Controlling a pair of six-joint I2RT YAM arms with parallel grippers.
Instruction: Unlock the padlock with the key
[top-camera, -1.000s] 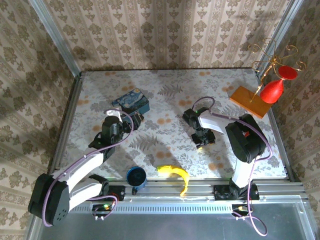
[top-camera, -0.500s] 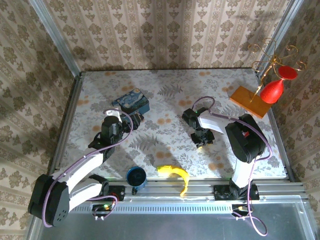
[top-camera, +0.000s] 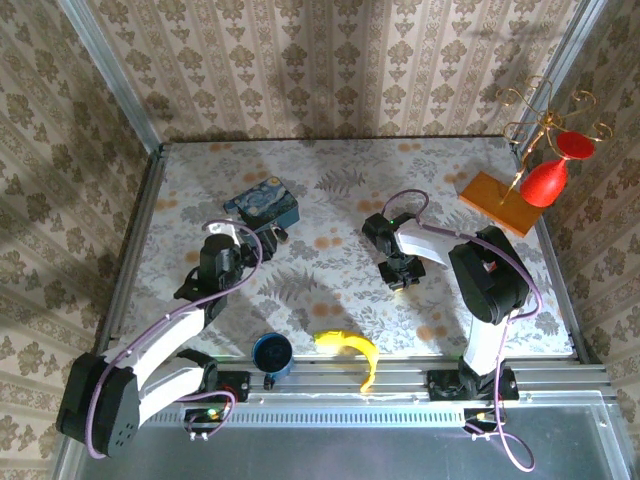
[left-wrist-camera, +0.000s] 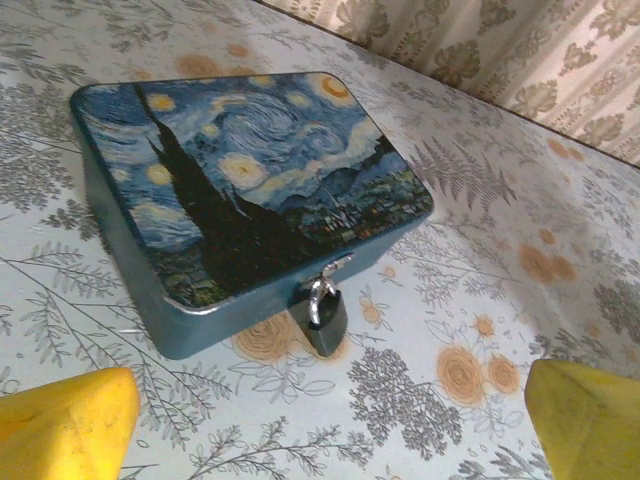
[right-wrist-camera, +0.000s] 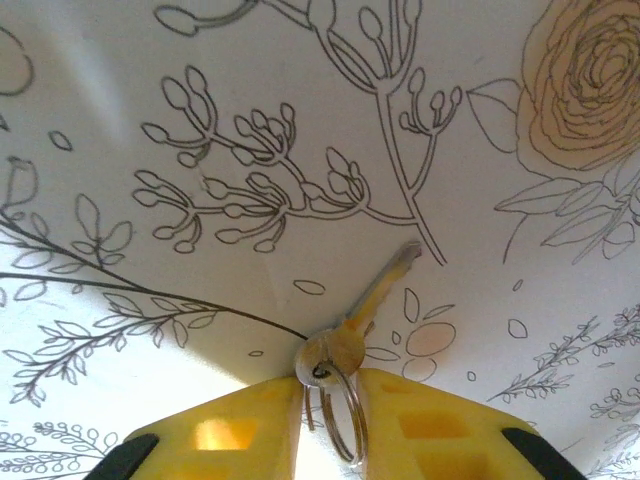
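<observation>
While the left gripper is hovering with its fingers spread wide, we're looking at the padlock. It's hanging on the hasp of the tin and touching the table, toward the left edge, about midway back. Near the table's middle the right gripper is sitting low, fingers nearly together, flanking the ring and the head of the key. That key is lying flat, blade pointing away from the fingers. We're not able to tell whether they're pinching it.
</observation>
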